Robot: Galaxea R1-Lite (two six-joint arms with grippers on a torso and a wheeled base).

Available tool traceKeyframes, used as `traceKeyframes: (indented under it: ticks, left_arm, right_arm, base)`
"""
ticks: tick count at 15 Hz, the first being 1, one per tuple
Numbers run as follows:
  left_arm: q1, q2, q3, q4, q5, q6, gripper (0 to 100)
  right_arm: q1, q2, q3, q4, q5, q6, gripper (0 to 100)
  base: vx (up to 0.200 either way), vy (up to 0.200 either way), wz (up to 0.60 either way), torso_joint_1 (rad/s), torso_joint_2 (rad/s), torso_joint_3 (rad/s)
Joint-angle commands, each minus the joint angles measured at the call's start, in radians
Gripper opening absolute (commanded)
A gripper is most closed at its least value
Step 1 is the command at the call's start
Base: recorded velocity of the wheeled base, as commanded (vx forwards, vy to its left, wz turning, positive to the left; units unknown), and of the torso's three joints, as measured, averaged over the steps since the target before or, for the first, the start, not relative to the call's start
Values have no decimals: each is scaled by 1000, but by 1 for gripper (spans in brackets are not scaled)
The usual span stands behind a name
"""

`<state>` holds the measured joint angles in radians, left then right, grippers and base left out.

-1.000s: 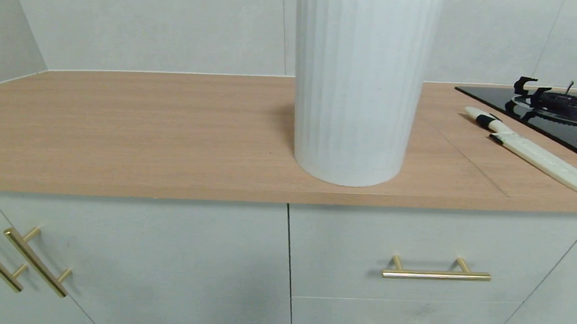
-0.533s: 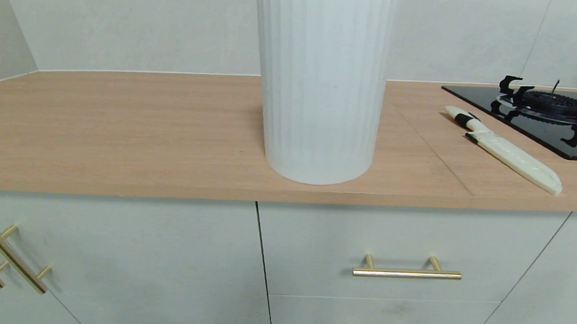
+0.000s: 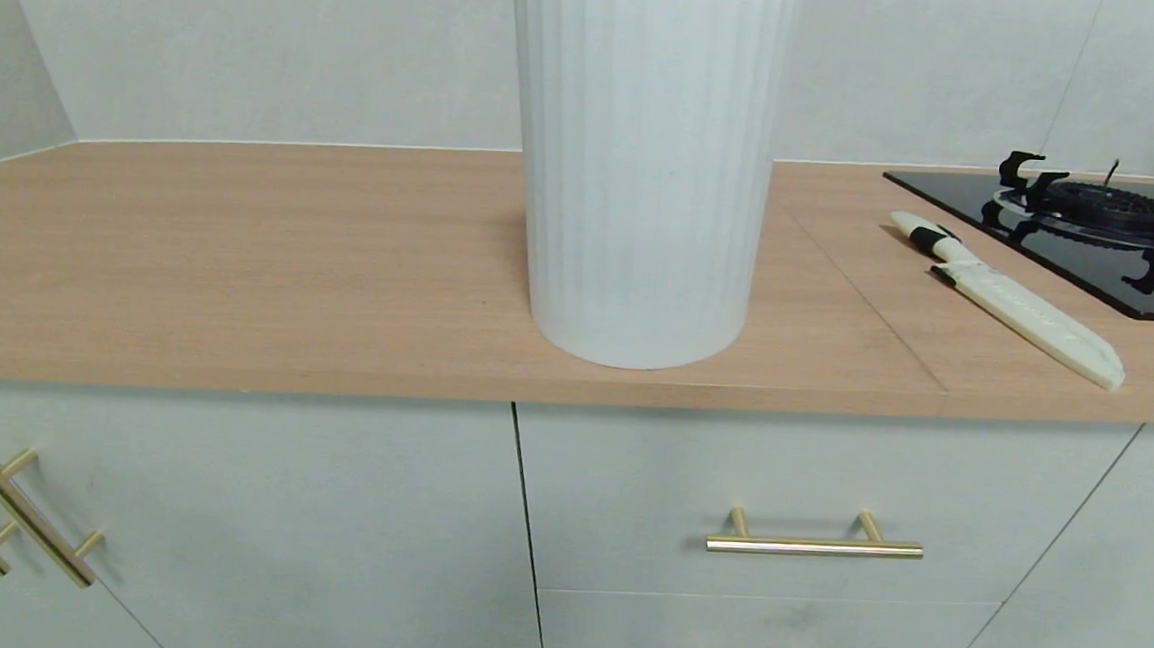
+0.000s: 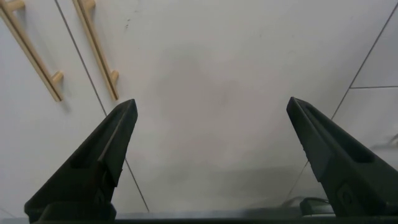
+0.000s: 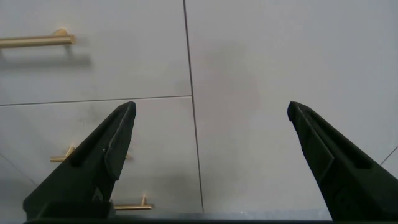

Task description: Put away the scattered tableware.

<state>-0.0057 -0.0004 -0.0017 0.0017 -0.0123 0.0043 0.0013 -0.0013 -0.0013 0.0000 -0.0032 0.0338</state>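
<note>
The knife lies flat on the counter, between the white ribbed bin and the hob; it looks stiff, light and probably slippery, so I think its banded handle is the safest hold; the left gripper and the right gripper are both spread wide, holding nothing.

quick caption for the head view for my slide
A tall white ribbed container standing on a wooden countertop, with a cream knife lying beside a black gas hob.

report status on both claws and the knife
Left claw open, right claw open, both facing cabinet fronts. Knife flat on countertop beside the hob. White ribbed container stands left of it, apart.
</note>
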Motion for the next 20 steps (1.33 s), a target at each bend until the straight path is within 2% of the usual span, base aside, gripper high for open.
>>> traceKeyframes:
  ticks: [1, 5, 8, 20]
  left_arm:
    - [0, 0, 0, 0, 0, 0, 100]
    - [0, 0, 0, 0, 0, 0, 100]
    - [0, 0, 0, 0, 0, 0, 100]
    - [0, 0, 0, 0, 0, 0, 100]
  right_arm:
    - [0, 1, 0, 0, 0, 0, 100]
    - [0, 1, 0, 0, 0, 0, 100]
    - [0, 1, 0, 0, 0, 0, 100]
    - [0, 1, 1, 0, 0, 0, 100]
  base:
    - [0, 0, 0, 0, 0, 0]
    - [0, 0, 0, 9, -32, -25]
    - [0, 0, 0, 76, -242, -250]
    - [0, 0, 0, 164, -483, -294]
